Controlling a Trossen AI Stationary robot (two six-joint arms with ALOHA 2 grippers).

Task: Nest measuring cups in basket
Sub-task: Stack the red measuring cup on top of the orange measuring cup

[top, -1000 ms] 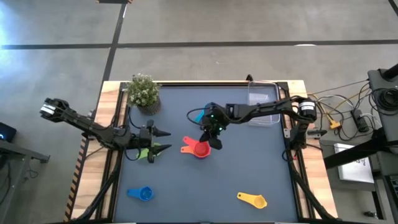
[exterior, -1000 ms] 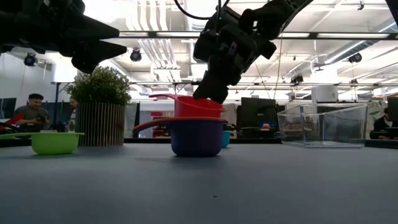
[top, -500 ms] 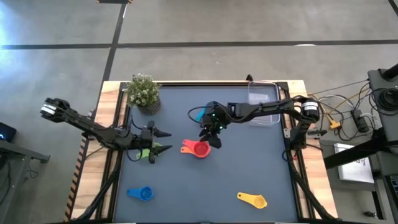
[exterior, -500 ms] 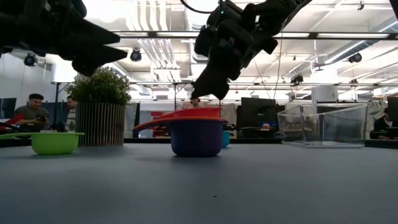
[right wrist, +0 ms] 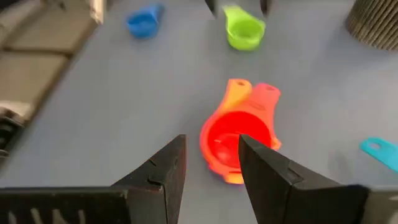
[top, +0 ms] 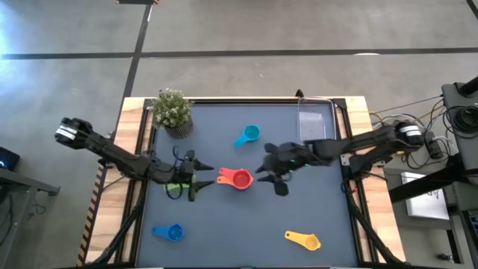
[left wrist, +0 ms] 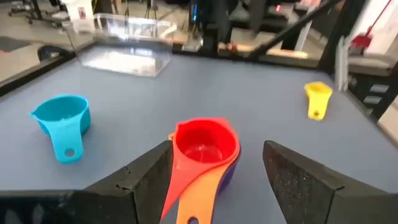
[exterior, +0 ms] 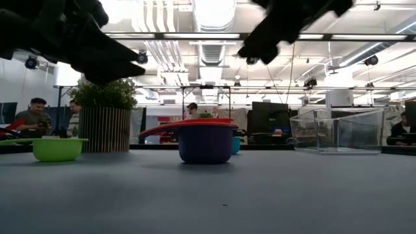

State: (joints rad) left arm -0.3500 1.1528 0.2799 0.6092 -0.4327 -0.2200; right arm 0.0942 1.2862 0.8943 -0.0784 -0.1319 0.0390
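The nested stack, red cup uppermost, sat mid-worktop, well apart from the basket. The right pincer, fingers apart and empty, was beside it; the left pincer, fingers apart, hung above the green cup, best gripped squarely by its handle.

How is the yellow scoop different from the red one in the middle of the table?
The yellow cup lies alone near the table's front edge; the red cup sits mid-table between both grippers. The yellow cup is nested in nothing, while the red cup rests inside an orange cup and a purple cup. Both are small plastic scoops with flat handles, and neither is in the basket.
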